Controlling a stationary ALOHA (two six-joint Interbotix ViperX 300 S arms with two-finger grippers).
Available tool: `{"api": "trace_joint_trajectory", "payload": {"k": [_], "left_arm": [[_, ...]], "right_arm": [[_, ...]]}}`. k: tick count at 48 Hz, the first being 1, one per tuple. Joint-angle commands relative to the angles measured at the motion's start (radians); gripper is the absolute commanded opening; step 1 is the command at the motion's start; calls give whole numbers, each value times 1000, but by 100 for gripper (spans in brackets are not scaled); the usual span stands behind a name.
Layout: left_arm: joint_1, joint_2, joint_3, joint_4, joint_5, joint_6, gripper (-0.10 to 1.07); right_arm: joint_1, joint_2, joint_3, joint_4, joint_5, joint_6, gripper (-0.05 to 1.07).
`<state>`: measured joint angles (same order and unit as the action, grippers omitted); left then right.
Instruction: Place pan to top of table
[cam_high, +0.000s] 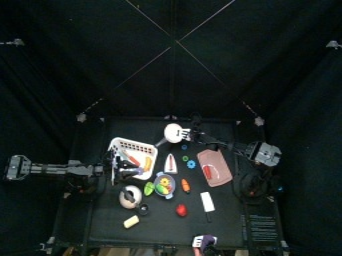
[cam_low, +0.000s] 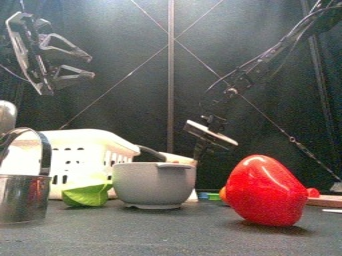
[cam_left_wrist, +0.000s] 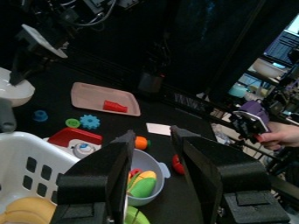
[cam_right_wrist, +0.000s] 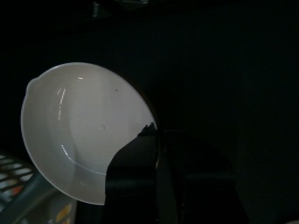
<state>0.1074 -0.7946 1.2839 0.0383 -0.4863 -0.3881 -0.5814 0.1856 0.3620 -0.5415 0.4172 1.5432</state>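
Note:
The pan (cam_high: 173, 131) is round and whitish, near the far edge of the black table (cam_high: 100, 235). In the right wrist view the pan (cam_right_wrist: 76, 131) fills the left part of the picture, and a dark jaw overlaps its rim. My right gripper (cam_high: 191, 131) reaches in from the right and is shut on the pan's rim. In the front view the pan (cam_low: 214, 132) is mostly hidden behind the grey bowl. My left gripper (cam_left_wrist: 155, 140) is open and empty, over the white basket beside a dish with green and orange inside (cam_left_wrist: 140, 184).
A white basket (cam_high: 130, 153), a pink tray (cam_high: 217, 172) and several small toys fill the table's middle and front. A grey bowl (cam_low: 154, 185), a red pepper (cam_low: 265, 190) and a metal cup (cam_low: 20, 195) stand well in from the front edge. A person's hand (cam_left_wrist: 274, 136) shows beyond the table.

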Motion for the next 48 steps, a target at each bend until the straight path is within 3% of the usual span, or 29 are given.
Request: {"api": "trace_joint_trajectory", "payload": {"k": [1, 7, 25, 29, 40, 48], "left_arm": [[3, 2, -12, 0, -5, 2, 79], [3, 3, -11, 0, -5, 2, 79], [3, 2, -11, 0, -5, 2, 79], [3, 3, -11, 0, -5, 2, 79], [3, 2, -11, 0, -5, 2, 79], [3, 2, -11, 0, -5, 0, 79]], "right_arm": [[-14, 11, -58, -21, 72, -6, 32], [-11, 49, -86, -28, 129, -14, 32], [-8, 77, -61, -32, 127, -14, 35], [-6, 78, -55, -34, 127, -11, 40], [-6, 78, -51, -34, 129, -6, 68], [-5, 77, -46, -34, 133, -9, 78]]}}
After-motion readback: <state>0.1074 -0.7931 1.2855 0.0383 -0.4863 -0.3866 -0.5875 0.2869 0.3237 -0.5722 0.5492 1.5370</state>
